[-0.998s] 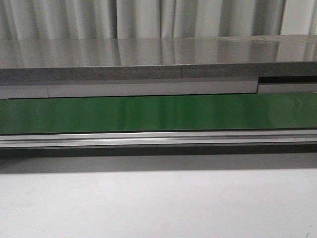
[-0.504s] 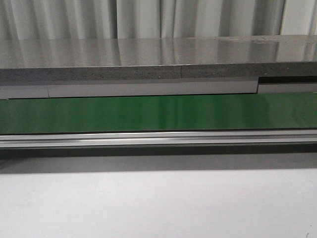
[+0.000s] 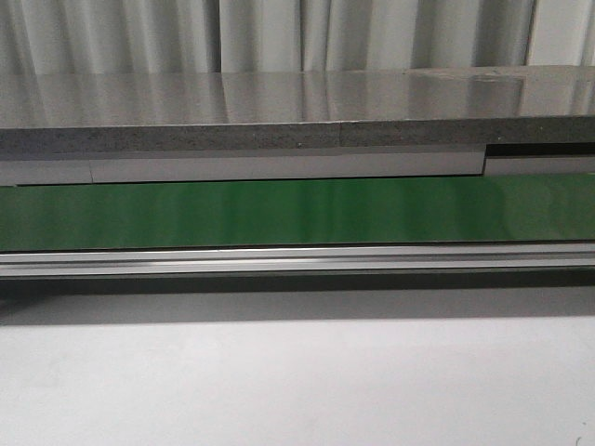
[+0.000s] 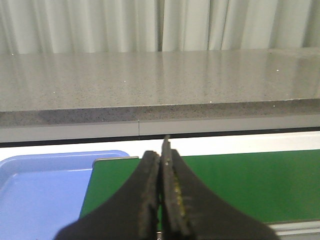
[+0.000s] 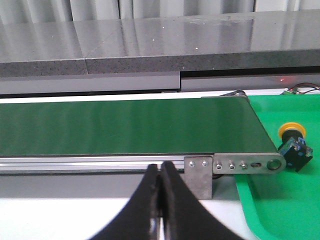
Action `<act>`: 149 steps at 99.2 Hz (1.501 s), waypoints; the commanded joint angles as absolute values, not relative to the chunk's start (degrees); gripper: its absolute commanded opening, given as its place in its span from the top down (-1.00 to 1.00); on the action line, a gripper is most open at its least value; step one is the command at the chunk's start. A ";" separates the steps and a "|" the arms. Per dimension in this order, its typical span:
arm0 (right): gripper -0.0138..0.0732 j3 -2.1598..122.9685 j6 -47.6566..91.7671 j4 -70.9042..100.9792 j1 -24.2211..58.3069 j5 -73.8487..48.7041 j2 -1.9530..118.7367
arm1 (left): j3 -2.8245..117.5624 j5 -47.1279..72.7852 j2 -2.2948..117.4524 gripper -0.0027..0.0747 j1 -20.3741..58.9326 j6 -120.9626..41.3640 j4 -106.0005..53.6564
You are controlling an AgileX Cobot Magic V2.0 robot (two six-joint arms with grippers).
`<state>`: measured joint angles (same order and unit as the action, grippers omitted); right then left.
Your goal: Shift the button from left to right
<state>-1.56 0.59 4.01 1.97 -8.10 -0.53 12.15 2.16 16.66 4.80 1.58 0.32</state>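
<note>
The button (image 5: 293,145), with a yellow-orange round cap on a black body, lies tilted in the green tray (image 5: 280,210) just past the right end of the green conveyor belt (image 5: 125,125). My right gripper (image 5: 160,170) is shut and empty, in front of the belt's metal rail, to the left of the button. My left gripper (image 4: 160,157) is shut and empty over the belt's left end (image 4: 225,185). Neither gripper nor the button shows in the front view, which holds only the belt (image 3: 297,212).
A blue tray (image 4: 40,195) sits at the belt's left end, and no parts show in the portion in view. A grey stone-like shelf (image 3: 297,116) runs behind the belt. An aluminium rail (image 3: 297,258) edges the belt's front, with the white table (image 3: 297,381) before it.
</note>
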 commanded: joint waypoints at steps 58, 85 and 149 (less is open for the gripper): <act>0.84 -0.75 0.69 4.16 1.87 -3.58 -1.66 | -2.46 -3.49 -2.07 0.98 0.87 3.77 2.87; 0.84 -0.75 0.69 4.16 1.87 -3.58 -1.66 | -3.08 -4.82 -2.07 0.98 0.87 3.77 2.87; 0.84 -0.75 0.69 4.16 1.87 -3.58 -1.66 | -3.08 -4.82 -2.07 0.98 0.87 3.77 2.87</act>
<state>-1.56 0.59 4.01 1.97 -8.10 -0.57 0.34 0.00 -0.23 1.02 3.23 2.93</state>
